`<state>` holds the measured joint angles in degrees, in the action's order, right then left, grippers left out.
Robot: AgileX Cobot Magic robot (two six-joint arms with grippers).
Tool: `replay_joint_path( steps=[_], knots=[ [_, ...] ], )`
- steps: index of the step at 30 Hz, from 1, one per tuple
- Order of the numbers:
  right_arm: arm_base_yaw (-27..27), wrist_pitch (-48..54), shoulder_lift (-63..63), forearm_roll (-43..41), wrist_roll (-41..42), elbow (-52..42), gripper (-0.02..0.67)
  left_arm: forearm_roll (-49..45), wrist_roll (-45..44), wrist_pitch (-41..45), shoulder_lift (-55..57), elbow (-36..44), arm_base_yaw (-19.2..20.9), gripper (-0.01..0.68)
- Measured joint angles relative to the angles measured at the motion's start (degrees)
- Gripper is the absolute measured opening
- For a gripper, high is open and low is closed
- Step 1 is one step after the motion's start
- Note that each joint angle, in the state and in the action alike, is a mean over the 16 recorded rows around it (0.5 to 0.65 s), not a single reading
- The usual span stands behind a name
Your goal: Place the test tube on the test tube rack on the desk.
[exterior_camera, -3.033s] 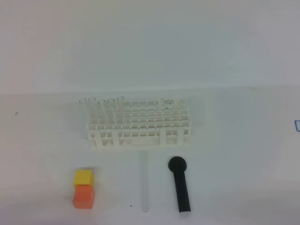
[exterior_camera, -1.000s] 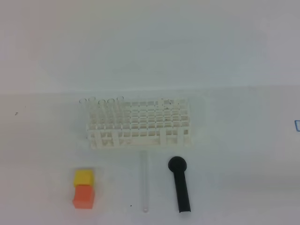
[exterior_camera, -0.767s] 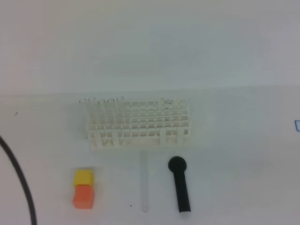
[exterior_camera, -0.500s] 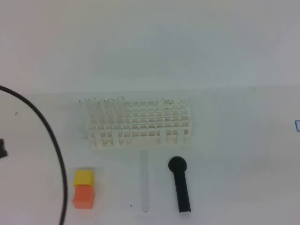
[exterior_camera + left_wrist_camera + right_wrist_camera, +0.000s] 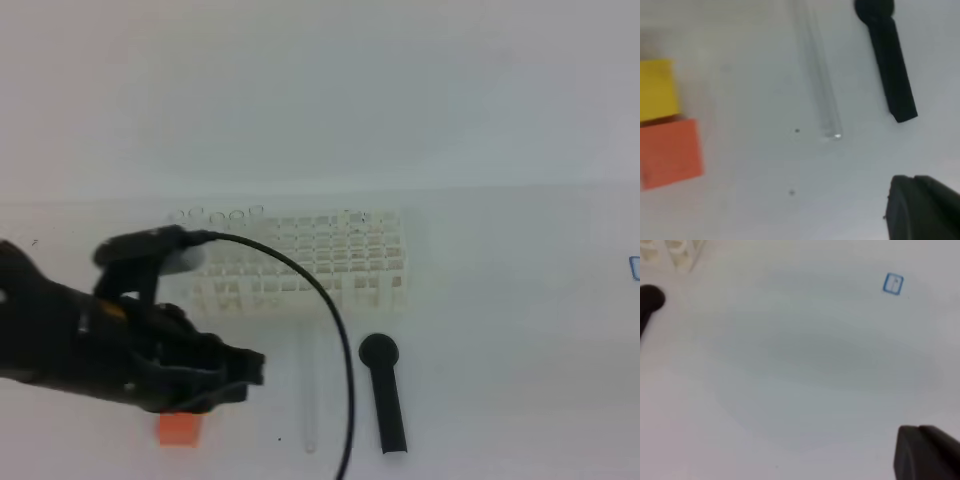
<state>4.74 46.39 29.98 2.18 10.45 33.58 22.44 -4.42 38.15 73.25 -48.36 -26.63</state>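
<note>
The test tube (image 5: 308, 392) lies flat on the desk (image 5: 500, 330), its length running away from me, just in front of the white test tube rack (image 5: 320, 262). In the left wrist view the test tube (image 5: 819, 80) shows faintly, with one end near the middle of the picture. My left gripper (image 5: 245, 368) hangs low left of the tube, apart from it, shut and holding nothing. Only a dark fingertip (image 5: 920, 207) of it shows at the lower right of its wrist view. My right gripper is outside the high view; one dark fingertip (image 5: 925, 452) shows over bare desk.
A black round-headed stick (image 5: 383, 395) lies right of the tube. An orange cube (image 5: 180, 428) peeks out under my left arm; the yellow cube (image 5: 657, 90) shows beside it in the left wrist view. A black cable (image 5: 335, 330) arcs down just right of the tube. A small blue mark (image 5: 893, 284) is on the desk.
My left arm has swept in from the left with its cable and now covers the yellow cube and the rack's left end. The tube, rack and stick have not moved.
</note>
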Motion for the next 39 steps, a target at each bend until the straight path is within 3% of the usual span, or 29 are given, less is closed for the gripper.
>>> replay_joint_path(
  steps=[8,17,25,39],
  knots=[
    [0.0,4.3,0.2,-4.5,-4.9,0.0,0.044,-5.2,6.8,-4.7,11.0,-4.6,-9.0,0.21],
    [0.0,8.2,0.2,-7.4,-8.0,0.0,0.15,-11.5,13.2,-2.6,22.3,-12.2,-11.0,0.427],
    [0.0,9.8,0.2,-7.8,-9.0,0.0,0.202,-14.1,16.2,-1.8,29.1,-14.8,-11.6,0.448],
    [0.0,10.2,0.2,-8.0,-9.3,0.0,0.208,-24.1,24.1,-1.5,33.0,-15.1,-15.5,0.42]
  ],
)
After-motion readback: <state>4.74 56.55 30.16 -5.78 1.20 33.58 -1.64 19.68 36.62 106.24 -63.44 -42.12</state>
